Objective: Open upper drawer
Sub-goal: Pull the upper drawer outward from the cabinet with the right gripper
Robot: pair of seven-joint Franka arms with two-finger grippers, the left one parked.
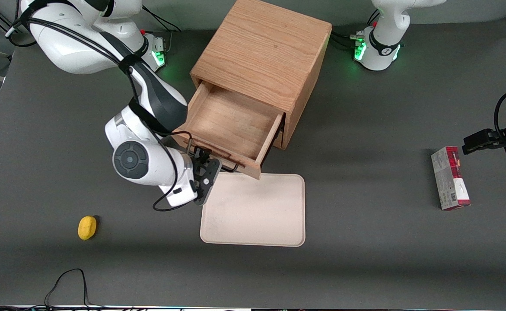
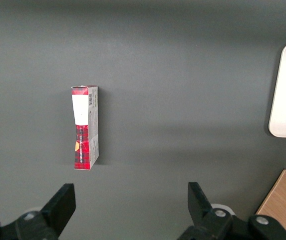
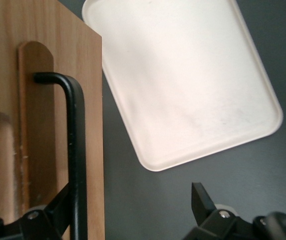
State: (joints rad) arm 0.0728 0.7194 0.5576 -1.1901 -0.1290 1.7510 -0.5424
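The oak cabinet (image 1: 261, 52) stands at the middle of the table. Its upper drawer (image 1: 231, 123) is pulled well out, and its shallow wooden box is bare inside. The drawer's light wood front (image 3: 90, 125) carries a thin black bar handle (image 3: 76, 150), also seen in the front view (image 1: 234, 168). My right gripper (image 1: 205, 167) is in front of the drawer front at the handle's end toward the working arm. Its fingers are spread wide open (image 3: 130, 212). One finger (image 3: 58, 207) lies right beside the bar, the other finger (image 3: 200, 200) is over bare table. The lower drawer is hidden under the upper one.
A cream tray (image 1: 253, 211) lies flat just in front of the open drawer, nearer the front camera; it also shows in the right wrist view (image 3: 182, 80). A yellow object (image 1: 87, 227) lies toward the working arm's end. A red-and-white box (image 1: 450, 178) lies toward the parked arm's end.
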